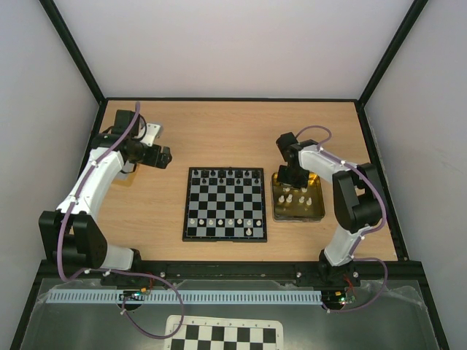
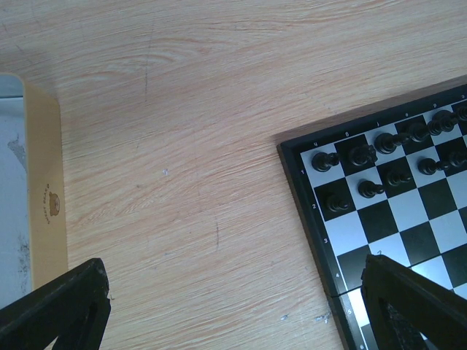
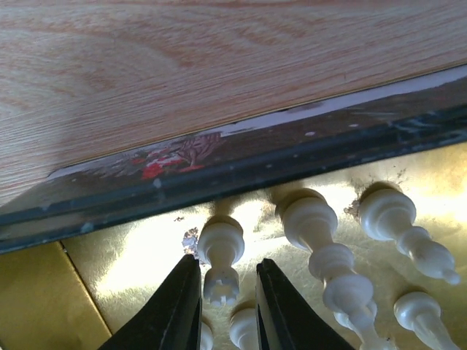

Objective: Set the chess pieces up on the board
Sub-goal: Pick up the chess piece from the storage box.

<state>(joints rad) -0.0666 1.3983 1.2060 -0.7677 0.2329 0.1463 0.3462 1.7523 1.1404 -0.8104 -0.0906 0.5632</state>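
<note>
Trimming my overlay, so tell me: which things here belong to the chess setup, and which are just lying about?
Job: board; black pieces, set up on the board's far side; white pieces, some in the gold tray, some on the board's near side; right gripper, fingers flanking one white piece.
Lying about: gold tray, merely a holder; checker sheet; left gripper, open over bare table.

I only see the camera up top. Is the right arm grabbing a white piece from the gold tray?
Observer: Nearly. The right fingers sit on either side of one white piece in the gold tray, with slim gaps showing.
Operator: And the left arm?
Observer: The left fingers are spread wide over the wooden table, with nothing between them.
Operator: Does the board have numbers?
Observer: Yes, tiny numbers run along the black frame of the board.
</note>
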